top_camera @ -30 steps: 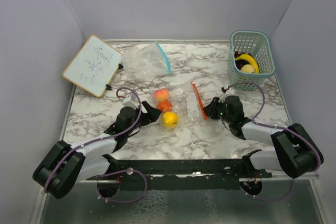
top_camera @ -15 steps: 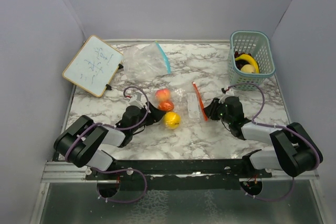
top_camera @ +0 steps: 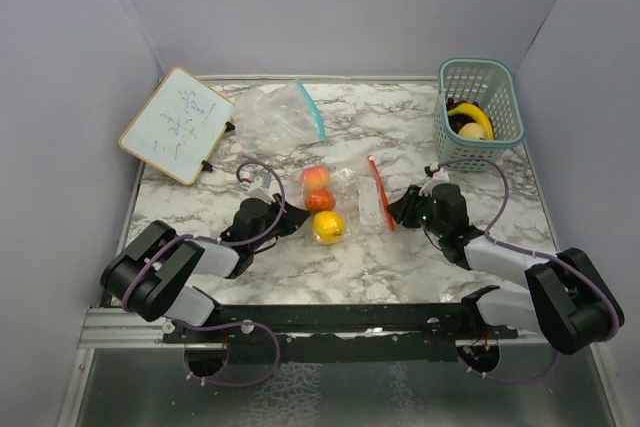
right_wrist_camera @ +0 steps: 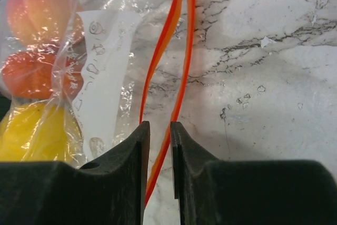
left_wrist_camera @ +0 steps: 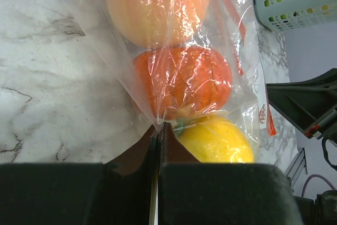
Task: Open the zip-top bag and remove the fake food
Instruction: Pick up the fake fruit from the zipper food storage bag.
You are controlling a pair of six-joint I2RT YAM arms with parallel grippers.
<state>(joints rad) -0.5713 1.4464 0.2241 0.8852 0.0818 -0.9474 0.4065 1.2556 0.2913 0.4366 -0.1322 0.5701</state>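
Observation:
The zip-top bag (top_camera: pixel 352 197) lies mid-table, clear, with an orange zip strip (top_camera: pixel 375 187) on its right side. Inside sits the fake food: a peach (top_camera: pixel 317 178), a red-orange tomato (top_camera: pixel 320 199) and a yellow lemon (top_camera: pixel 328 227). My left gripper (top_camera: pixel 297 219) is shut on the bag's film at its left edge, between tomato (left_wrist_camera: pixel 184 82) and lemon (left_wrist_camera: pixel 216 140), pinching plastic (left_wrist_camera: pixel 159 126). My right gripper (right_wrist_camera: pixel 157 125) stands narrowly open at the zip end. One orange strip (right_wrist_camera: pixel 181 67) runs through the gap, and the other runs down to the left finger's tip.
A second clear bag with a blue zip (top_camera: pixel 275 112) lies at the back. A whiteboard (top_camera: pixel 177 125) leans at the back left. A teal basket (top_camera: pixel 478 65) at the back right holds a banana (top_camera: pixel 472 115) and other fruit. Grey walls enclose the table.
My left gripper has closed from wide open onto the bag's film, and its arm has shifted right. The bag and fruit shifted slightly right. The right gripper has held still.

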